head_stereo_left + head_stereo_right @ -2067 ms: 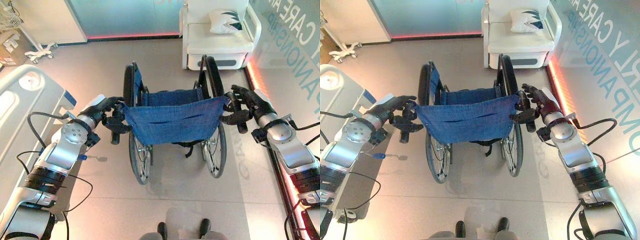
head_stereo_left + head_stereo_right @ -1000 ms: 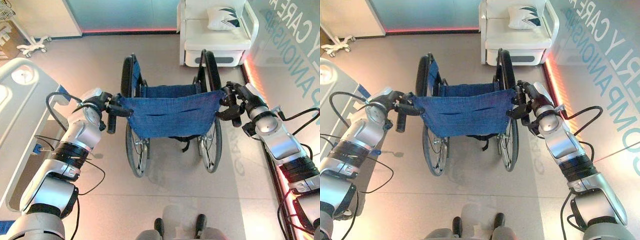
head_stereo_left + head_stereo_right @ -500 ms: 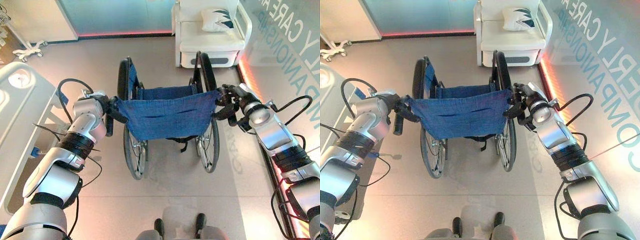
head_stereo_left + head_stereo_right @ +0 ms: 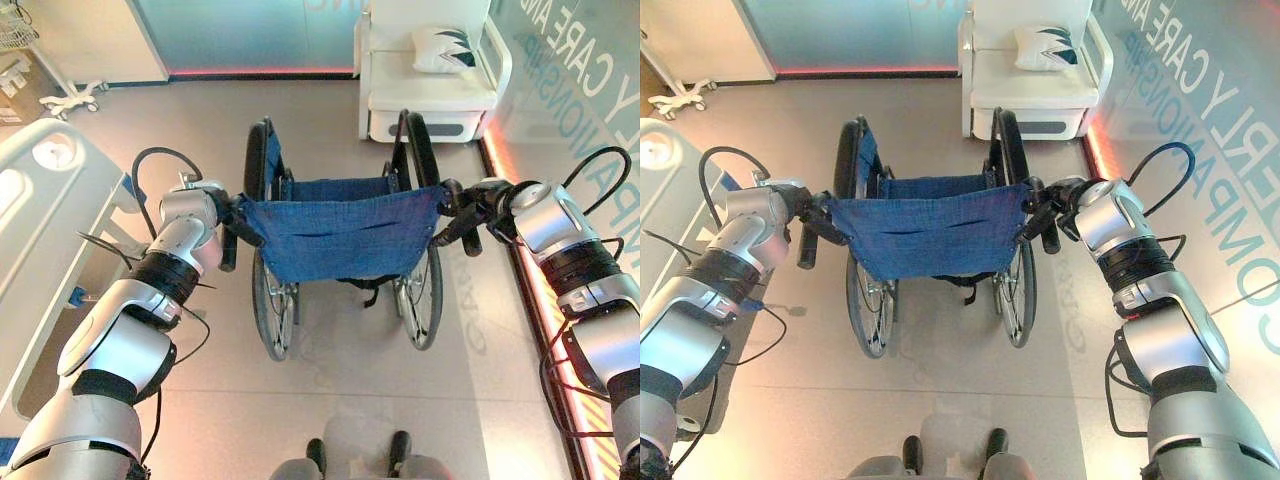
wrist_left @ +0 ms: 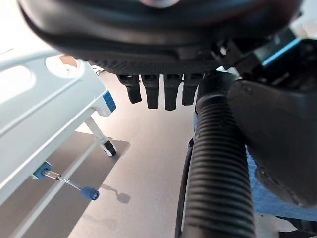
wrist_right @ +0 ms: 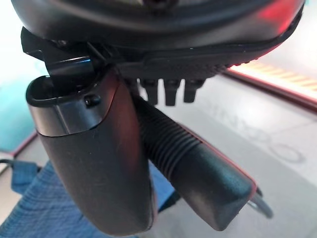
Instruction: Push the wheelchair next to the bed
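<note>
A wheelchair with a blue cloth back [image 4: 340, 235] and black wheels stands on the floor in front of me, facing away. My left hand [image 4: 222, 213] is at its left push handle [image 5: 218, 173]. There the ribbed grip runs between the open fingers [image 5: 158, 91] and the thumb [image 5: 277, 134]. On the other side my right hand [image 4: 468, 212] is open round the right push handle [image 6: 193, 158], with its thumb [image 6: 94, 158] lying along the grip. The white bed [image 4: 45, 190] lies to the left of the wheelchair, a short gap away.
A white armchair [image 4: 430, 95] with a pillow stands just past the wheelchair at the back right. A glowing strip [image 4: 520, 250] runs along the right wall's foot. A wheeled stand base [image 4: 70, 98] sits at the back left. A blue-tipped crank [image 5: 90, 193] sticks out under the bed.
Both hands went from spread beside the push handles to spread round them. Both forearms have swung in closer to the chair. The camera has shifted a little.
</note>
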`<state>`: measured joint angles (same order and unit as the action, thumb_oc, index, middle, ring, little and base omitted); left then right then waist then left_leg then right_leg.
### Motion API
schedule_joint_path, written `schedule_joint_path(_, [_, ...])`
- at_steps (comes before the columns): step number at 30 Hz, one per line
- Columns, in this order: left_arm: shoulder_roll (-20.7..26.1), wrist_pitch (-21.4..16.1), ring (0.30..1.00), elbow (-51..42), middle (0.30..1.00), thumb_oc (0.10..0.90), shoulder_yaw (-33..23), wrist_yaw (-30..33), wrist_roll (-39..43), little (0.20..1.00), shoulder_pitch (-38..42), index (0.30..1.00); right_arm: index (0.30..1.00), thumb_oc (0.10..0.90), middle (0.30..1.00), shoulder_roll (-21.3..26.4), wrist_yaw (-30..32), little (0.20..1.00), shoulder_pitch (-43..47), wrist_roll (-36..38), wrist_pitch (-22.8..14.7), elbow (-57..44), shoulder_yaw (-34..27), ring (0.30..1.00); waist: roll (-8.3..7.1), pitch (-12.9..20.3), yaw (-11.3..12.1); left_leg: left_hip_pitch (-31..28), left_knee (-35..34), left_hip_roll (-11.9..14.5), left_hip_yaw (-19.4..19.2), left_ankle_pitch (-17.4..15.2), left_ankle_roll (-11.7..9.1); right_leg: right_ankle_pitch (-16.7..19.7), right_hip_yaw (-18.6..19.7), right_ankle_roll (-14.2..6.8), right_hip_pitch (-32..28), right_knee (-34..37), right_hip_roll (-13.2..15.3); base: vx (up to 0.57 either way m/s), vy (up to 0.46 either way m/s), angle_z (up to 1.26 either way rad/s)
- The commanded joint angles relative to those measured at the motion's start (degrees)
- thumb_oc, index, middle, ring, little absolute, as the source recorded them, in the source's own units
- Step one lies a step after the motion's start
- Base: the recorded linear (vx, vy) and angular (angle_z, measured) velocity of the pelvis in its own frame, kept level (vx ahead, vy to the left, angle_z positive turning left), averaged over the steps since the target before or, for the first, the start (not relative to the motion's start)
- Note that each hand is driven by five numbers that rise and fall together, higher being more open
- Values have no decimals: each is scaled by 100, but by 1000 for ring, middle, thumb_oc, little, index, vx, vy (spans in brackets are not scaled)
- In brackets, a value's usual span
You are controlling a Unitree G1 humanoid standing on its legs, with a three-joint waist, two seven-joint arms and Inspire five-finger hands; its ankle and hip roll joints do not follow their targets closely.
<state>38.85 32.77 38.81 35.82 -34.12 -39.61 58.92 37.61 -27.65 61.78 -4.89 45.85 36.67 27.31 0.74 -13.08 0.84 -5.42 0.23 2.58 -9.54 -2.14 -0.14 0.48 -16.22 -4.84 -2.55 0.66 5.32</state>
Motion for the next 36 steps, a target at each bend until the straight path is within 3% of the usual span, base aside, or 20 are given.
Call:
schedule_joint_path(1, [720, 194, 900, 1260, 900, 800, 308, -342, -197, 900, -506, 900, 900, 800, 900, 725, -93, 900, -543, -1058, 495, 1356, 418, 900, -208, -83, 128, 421, 291, -281, -50, -137, 83, -342, -38, 9, 126, -555, 0, 0, 0, 0])
schedule_joint_path(6, [687, 120, 900, 1312, 900, 800, 289, -177, 119, 900, -516, 900, 900, 800, 900, 679, -297, 900, -451, -1309, 397, 1484, 520, 900, -187, -94, 149, 432, 263, -296, -10, -112, 70, -328, -40, 13, 128, -534, 5, 0, 0, 0])
schedule_joint_path(10, [627, 86, 900, 1312, 900, 800, 236, 170, 479, 900, -512, 900, 900, 800, 900, 628, -120, 900, -377, -1071, 203, 1526, 579, 900, -182, -82, 165, 423, 245, -308, 16, -101, 62, -331, -49, 12, 111, -526, 14, 0, 0, 0])
schedule_joint_path(11, [603, 73, 799, 1321, 799, 733, 218, 243, 528, 799, -517, 799, 702, 668, 702, 612, -9, 702, -363, -945, 134, 1533, 577, 702, -183, -80, 170, 419, 239, -310, 22, -101, 63, -331, -54, 13, 106, -524, 15, 0, 0, 0])
schedule_joint_path(12, [588, 43, 519, 1298, 519, 546, 205, 306, 582, 519, -525, 519, 300, 400, 300, 581, 219, 300, -353, -825, 57, 1483, 564, 300, -179, -72, 180, 410, 231, -311, 31, -96, 60, -331, -60, 15, 93, -518, 17, 0, 0, 0])
schedule_joint_path(13, [580, 36, 387, 1293, 387, 458, 198, 329, 617, 387, -530, 387, 300, 400, 300, 568, 315, 300, -350, -755, 31, 1465, 564, 300, -179, -68, 182, 408, 228, -312, 34, -94, 60, -331, -61, 16, 88, -515, 16, 0, 0, 0])
schedule_joint_path(14, [555, -14, 300, 1275, 300, 400, 165, 445, 737, 300, -558, 300, 300, 400, 300, 561, 481, 300, -327, -618, -94, 1411, 561, 300, -176, -63, 187, 396, 219, -311, 43, -92, 57, -330, -70, 16, 78, -515, 20, 25, 5, 3])
schedule_joint_path(19, [487, -144, 300, 1151, 300, 400, 67, 625, 860, 300, -647, 300, 300, 400, 300, 588, 554, 300, -145, -641, -256, 1052, 617, 300, -168, -50, 206, 393, 208, -315, 66, -81, 45, -313, -87, 6, 72, -507, 36, 14, 8, 5])
schedule_joint_path(27, [492, -270, 300, 936, 300, 400, 141, 318, 322, 300, -769, 300, 300, 400, 300, 649, 58, 300, 107, -957, -214, 827, 773, 300, -164, -58, 249, 393, 214, -327, 94, -84, 50, -295, -123, 12, 63, -505, 57, 0, 0, 0])
schedule_joint_path(31, [373, -323, 300, 921, 300, 400, 278, 190, 74, 300, -728, 300, 300, 400, 300, 575, 32, 300, 184, -992, -548, 863, 816, 300, -160, -53, 242, 386, 224, -334, 99, -100, 64, -304, -115, 15, 69, -527, 60, 0, 0, 0])
schedule_joint_path(36, [209, -348, 300, 962, 300, 400, 267, 502, 391, 300, -748, 300, 300, 400, 300, 483, 86, 300, 209, -905, -1001, 857, 897, 300, -173, -13, 242, 360, 236, -339, 88, -116, 69, -314, -127, 14, 38, -524, 75, 31, 18, 0])
